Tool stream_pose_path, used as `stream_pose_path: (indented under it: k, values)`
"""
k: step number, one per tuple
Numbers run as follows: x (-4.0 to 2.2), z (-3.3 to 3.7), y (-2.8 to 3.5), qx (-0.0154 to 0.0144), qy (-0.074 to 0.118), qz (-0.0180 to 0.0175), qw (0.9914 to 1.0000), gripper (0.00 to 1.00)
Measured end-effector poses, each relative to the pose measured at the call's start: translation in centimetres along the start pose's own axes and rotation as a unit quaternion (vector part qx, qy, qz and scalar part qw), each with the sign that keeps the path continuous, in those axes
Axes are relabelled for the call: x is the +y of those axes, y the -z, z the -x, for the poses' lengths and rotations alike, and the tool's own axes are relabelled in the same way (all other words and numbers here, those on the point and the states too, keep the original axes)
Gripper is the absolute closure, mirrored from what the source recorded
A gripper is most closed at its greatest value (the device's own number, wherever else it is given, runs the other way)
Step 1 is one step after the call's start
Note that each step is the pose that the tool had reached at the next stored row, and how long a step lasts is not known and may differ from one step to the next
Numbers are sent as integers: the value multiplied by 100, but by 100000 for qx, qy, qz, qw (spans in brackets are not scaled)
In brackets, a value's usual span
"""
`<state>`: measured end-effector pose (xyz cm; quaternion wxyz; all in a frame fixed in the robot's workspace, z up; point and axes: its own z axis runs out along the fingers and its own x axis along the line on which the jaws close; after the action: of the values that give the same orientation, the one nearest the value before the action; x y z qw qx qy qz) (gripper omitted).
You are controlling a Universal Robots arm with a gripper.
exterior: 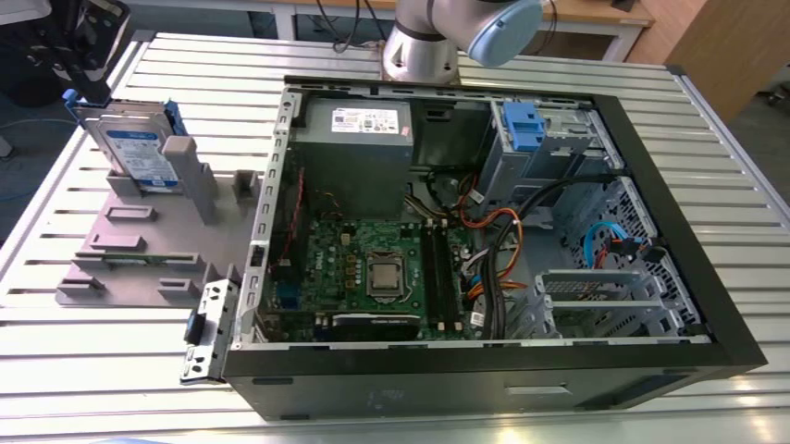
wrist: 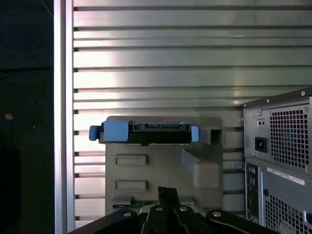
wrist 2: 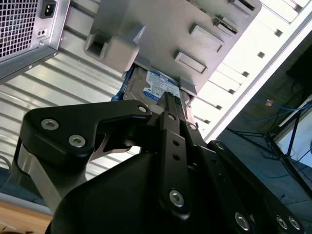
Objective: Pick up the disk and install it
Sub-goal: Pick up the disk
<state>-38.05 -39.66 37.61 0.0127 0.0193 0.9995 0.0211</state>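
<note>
Ribbed metal table [wrist: 146,58] carries the grey holder [wrist: 214,173] with the disk [wrist: 146,132] on edge, ahead of the gripper [wrist: 165,191], whose clenched, empty fingers would need spreading and centring squarely over it.

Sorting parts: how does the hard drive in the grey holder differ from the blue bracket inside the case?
The silver-metal hard drive with blue rails stands on edge in the grey slotted holder outside the black computer case; the blue plastic bracket sits inside it. The drive carries a label; the bracket is plain. Both show blue plastic.
</note>
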Motion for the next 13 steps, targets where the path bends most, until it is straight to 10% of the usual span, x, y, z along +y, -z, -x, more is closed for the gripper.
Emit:
stream_pose_path:
  k: [13]
  values:
    - [0,0,0,82,1869,46,99982,89]
